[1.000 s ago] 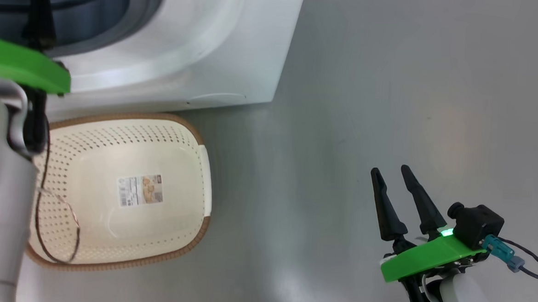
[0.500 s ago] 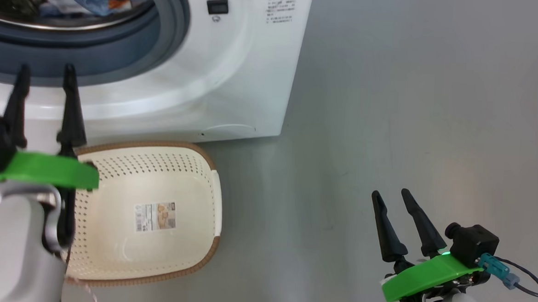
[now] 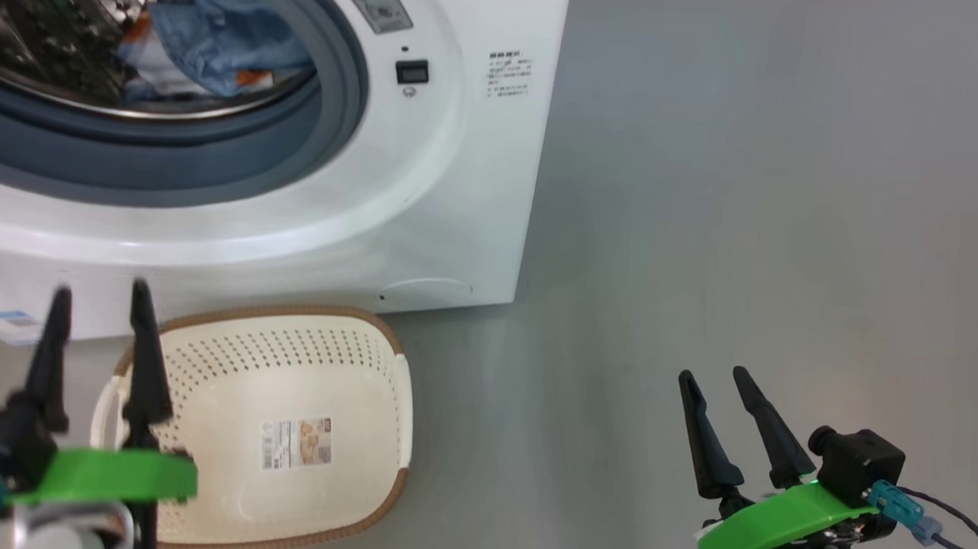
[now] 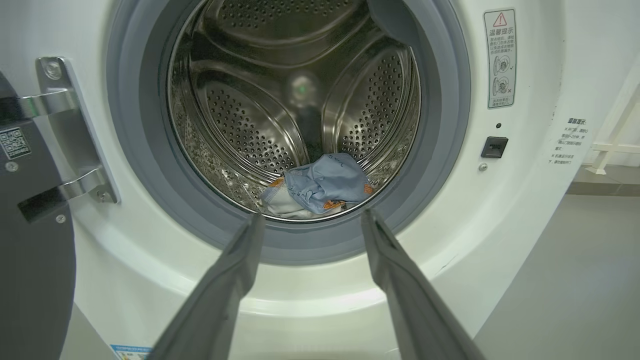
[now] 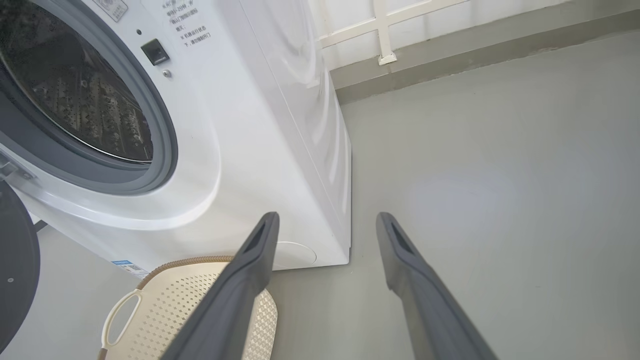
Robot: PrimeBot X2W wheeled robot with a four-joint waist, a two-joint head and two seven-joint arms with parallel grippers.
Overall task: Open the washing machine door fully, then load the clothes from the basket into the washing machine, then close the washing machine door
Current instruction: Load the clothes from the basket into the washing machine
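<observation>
Our left arm sits low at the lower left of the head view, with the left fingers (image 3: 146,357) pointing up toward the washer (image 3: 460,181). They're spread wide and released, gripping nothing. From the left wrist cam they aim straight at the drum (image 4: 240,115), tips lined up with the lower edge of the grey ring (image 4: 440,150). The right arm is over on the other side above bare floor (image 3: 752,196), well apart from the washer. The right fingers (image 3: 706,445) lean up and a bit left, also released and holding nothing. The clothes (image 4: 325,182) are in the drum, right at the front lip: a light blue piece on top, with a pale one half buried under it, so we can't really make out the pale one. The basket (image 3: 351,343) sits on the floor just in front of the washer, with the label (image 3: 296,443) on its bottom in plain sight. Its left end is hidden behind the left fingers and the green bracket (image 3: 110,476). The door (image 4: 30,250) is swung open on the hinge (image 4: 75,130), but it's cut off by the frame edge, so all we get is a dark slab. The left wrist is pretty blurry in the head view, and both forearms are chopped off at the bottom edge.
</observation>
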